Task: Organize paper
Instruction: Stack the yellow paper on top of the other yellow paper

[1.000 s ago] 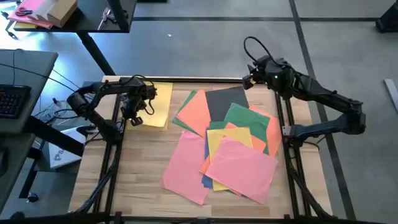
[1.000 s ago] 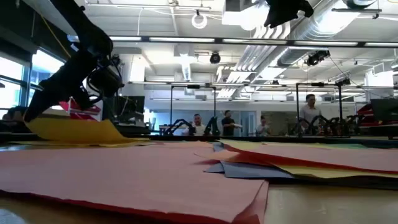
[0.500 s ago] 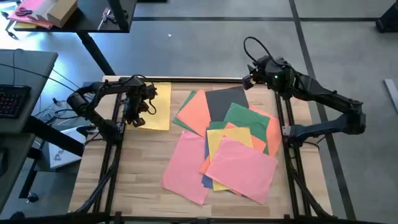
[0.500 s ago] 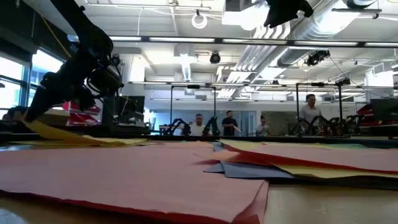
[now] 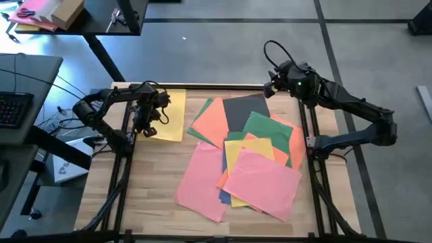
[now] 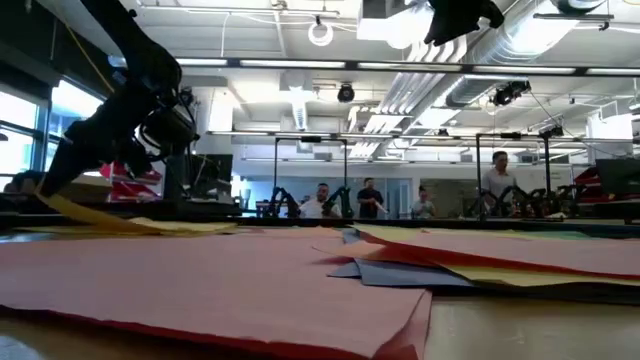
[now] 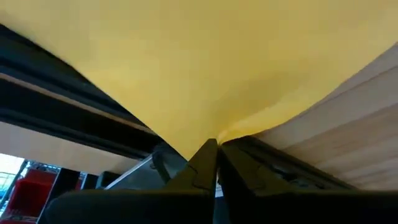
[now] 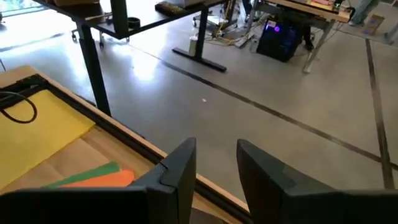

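Note:
A single yellow sheet (image 5: pixel 172 111) lies at the table's far left, with my left gripper (image 5: pixel 143 129) shut on it. The other paper lies in a loose overlapping pile at centre and right: orange (image 5: pixel 210 121), dark grey (image 5: pixel 244 111), green (image 5: pixel 266 128), yellow (image 5: pixel 246 152), blue (image 5: pixel 223 196) and two pink sheets (image 5: pixel 263 182). My right gripper (image 5: pixel 268 86) hangs open, high above the table's far right edge, touching nothing. My left gripper pinches the yellow sheet's near left edge (image 7: pixel 214 138) between its two fingers, and the paper puckers at the pinch. The fingers slant down onto it. The held edge (image 6: pixel 75 207) is raised a little off the wood; the sheet's remaining part lies flat on the table.
Dark frame rails (image 5: pixel 125 169) run along the table's left and right sides. Bare wood (image 5: pixel 148 196) shows at the near left. A desk with a cardboard box (image 5: pixel 67 12) stands beyond the far left corner. People stand far off in the room (image 6: pixel 365 198).
My left gripper has stayed where it was with the yellow sheet's edge still pinched. The raised part of the sheet has dropped and now lies flatter; its far part has stayed on the table.

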